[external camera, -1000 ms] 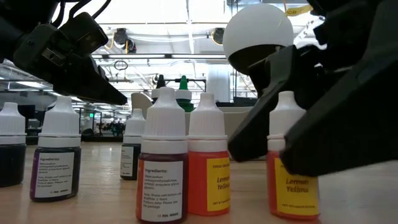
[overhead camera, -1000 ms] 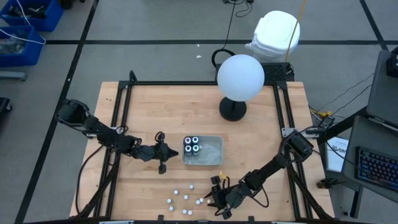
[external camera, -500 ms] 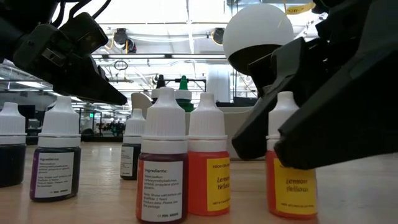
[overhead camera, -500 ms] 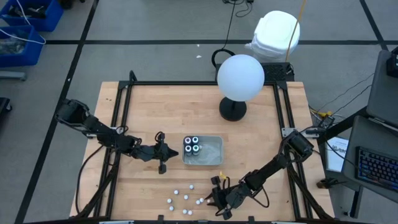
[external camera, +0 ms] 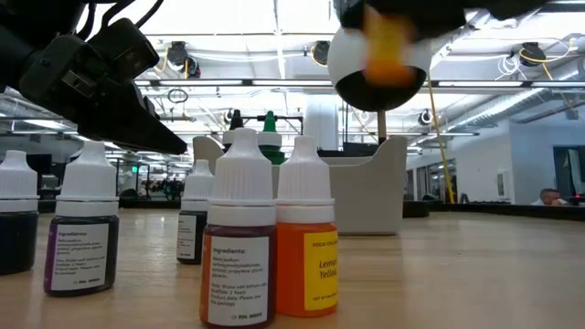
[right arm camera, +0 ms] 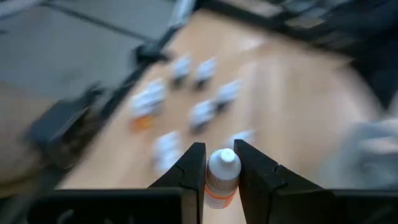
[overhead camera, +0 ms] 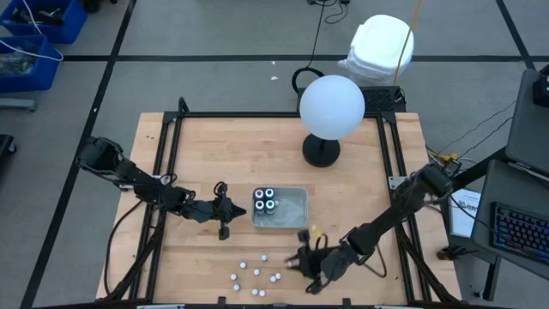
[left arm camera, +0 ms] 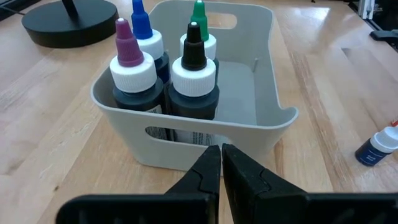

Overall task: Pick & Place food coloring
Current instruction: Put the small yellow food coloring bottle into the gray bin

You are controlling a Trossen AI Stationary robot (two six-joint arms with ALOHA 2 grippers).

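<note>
**Right gripper holds an orange bottle aloft; four bottles stand in the tray**

The pale tray [overhead camera: 290, 206] sits near the middle of the table [overhead camera: 360, 189]. Four dark bottles [left arm camera: 165, 74] stand upright together in one end of it, toward the left arm; their tips are purple, blue, green and black above white collars. The other end of the tray is bare.

The left gripper [left arm camera: 221, 163] rests just outside the tray's near wall, its fingers pressed together and holding nothing.

The right gripper [right arm camera: 219, 168] is a little way off the tray's front side, toward the table's front edge. Its fingers are clamped on the neck of a white-capped orange bottle [right arm camera: 221, 177], which is lifted clear of the wood; in the low view it shows as an orange blur near the top.

The loose bottles [overhead camera: 256, 273] stand scattered on the table in front of the tray, closer to the front edge. The low view shows several of them upright: a dark red one [external camera: 238, 265], an orange one labelled lemon yellow [external camera: 306, 260], and darker ones [external camera: 84, 242] beside them.

A round white lamp [overhead camera: 332, 107] on a black base stands behind the tray.
</note>
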